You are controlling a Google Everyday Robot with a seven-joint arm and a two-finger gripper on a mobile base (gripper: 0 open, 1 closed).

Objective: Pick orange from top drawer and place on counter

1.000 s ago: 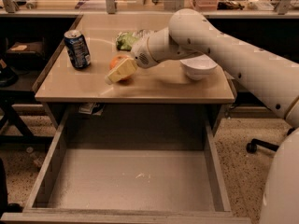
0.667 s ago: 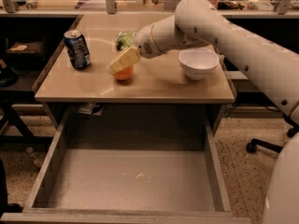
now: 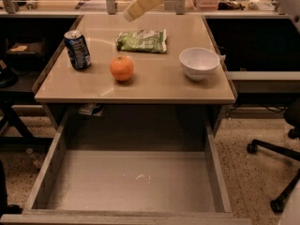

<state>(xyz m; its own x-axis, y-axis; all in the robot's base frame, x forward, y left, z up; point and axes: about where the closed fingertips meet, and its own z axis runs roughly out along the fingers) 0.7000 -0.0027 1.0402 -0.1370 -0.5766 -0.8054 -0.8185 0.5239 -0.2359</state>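
The orange (image 3: pixel 122 68) sits on the desk (image 3: pixel 159 86) near its front edge. The can (image 3: pixel 77 49) is to its left, the bowl (image 3: pixel 199 63) is farther off to its right, and the bag (image 3: pixel 142 41) lies just behind it. The drawer (image 3: pixel 93 182) below stands pulled out. My tool (image 3: pixel 131 14) hangs above the desk's far side, well apart from the orange. I cannot tell whether it is spread or pressed together.

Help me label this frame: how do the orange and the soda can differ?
The orange is round and plain bright orange; the soda can is a dark blue printed cylinder. The can stands taller, near the counter's left edge; the orange sits lower, nearer the middle. Both rest on the counter, apart, untouched by the gripper, which hangs above the far edge.
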